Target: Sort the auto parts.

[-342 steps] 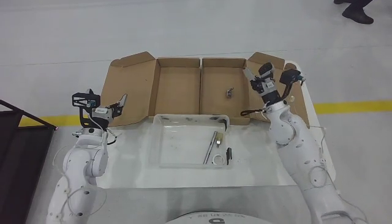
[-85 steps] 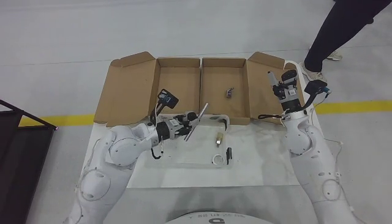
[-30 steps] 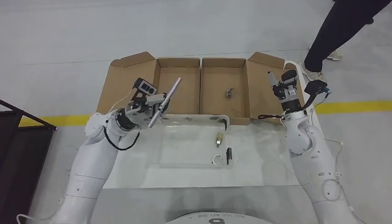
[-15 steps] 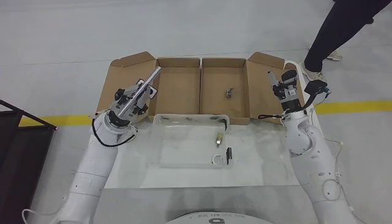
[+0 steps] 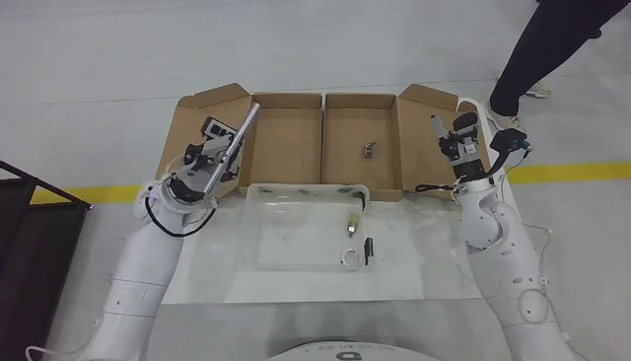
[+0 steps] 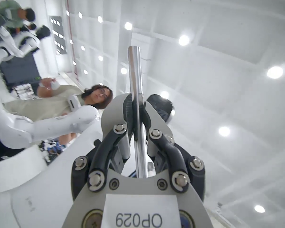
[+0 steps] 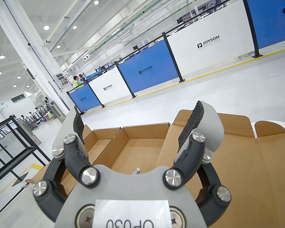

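My left gripper is shut on a long shiny metal rod, held over the left flap of the cardboard box. In the left wrist view the metal rod runs between the pads of the left gripper and points up. A small metal part lies in the box's right compartment. My right gripper stands open and empty above the box's right flap; in the right wrist view the right gripper faces the cardboard box. The clear tray holds a brass piece, a ring and a black clip.
The clear tray sits on a white table in front of the box. A black rack stands off the table's left side. A person's legs show at the far right on the floor.
The left arm lifted the rod out of the tray, swung it left and up, and now holds it over the box's left flap. The right arm moved a little to the right, then stayed still.
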You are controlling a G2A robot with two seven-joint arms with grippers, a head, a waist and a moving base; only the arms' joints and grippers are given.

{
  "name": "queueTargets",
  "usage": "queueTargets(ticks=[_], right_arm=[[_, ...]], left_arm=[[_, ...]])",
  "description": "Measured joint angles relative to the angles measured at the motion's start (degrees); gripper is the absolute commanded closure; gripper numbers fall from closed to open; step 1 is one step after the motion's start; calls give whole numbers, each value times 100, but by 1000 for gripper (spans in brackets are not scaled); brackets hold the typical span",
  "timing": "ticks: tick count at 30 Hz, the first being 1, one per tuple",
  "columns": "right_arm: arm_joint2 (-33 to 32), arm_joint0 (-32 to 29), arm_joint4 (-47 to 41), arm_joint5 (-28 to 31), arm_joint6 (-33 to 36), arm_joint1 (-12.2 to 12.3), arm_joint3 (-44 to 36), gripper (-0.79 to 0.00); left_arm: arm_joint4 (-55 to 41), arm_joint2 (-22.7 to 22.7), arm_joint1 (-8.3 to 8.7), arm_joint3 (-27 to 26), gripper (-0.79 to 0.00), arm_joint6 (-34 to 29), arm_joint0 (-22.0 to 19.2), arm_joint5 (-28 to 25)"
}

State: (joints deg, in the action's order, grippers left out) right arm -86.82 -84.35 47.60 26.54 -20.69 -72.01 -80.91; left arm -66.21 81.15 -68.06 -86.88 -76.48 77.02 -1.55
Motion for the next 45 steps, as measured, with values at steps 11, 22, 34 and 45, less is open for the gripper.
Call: queueTargets(ticks=[11,22,34,45], right_arm=[[0,0,0,0,0,0,0,-785],[0,0,0,0,0,0,0,-785],[227,-186,-1657,816,1637,11,-392,-785],[337,-264,-3378,674,3578,69,-736,-785]], left_arm=[[1690,655,-7,-1042,0,2431,841,-2273],[2404,685,-21,-1429,0,3096,1082,-2469],[3594,108,46,-1000,0,2271,556,-1521],[4441,-371,26,-746,0,2503,415,-1951]])
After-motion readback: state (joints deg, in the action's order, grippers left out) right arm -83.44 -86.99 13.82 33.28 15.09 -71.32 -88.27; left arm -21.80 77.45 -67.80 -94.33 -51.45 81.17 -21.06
